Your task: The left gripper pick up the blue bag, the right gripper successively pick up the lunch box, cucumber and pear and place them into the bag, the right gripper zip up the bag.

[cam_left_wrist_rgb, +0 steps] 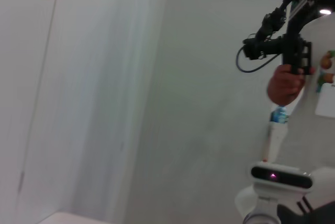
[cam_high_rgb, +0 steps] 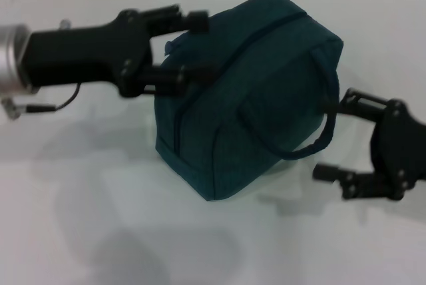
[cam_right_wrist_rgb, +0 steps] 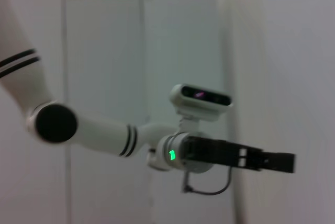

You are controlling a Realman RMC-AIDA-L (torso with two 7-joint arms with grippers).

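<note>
A pale wall (cam_left_wrist_rgb: 104, 93) fills most of the left wrist view.

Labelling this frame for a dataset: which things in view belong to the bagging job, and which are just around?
Job: blue bag, zipped; left gripper at its end; right gripper, fingers open.
Around: white table.

Beside the black left gripper (cam_high_rgb: 190, 48), whose arm carries a silver joint (cam_high_rgb: 13, 58), the blue bag (cam_high_rgb: 246, 92) is plain dark teal with darker seams, and the right gripper (cam_high_rgb: 333, 140) is black above the white table (cam_high_rgb: 100, 218).
</note>
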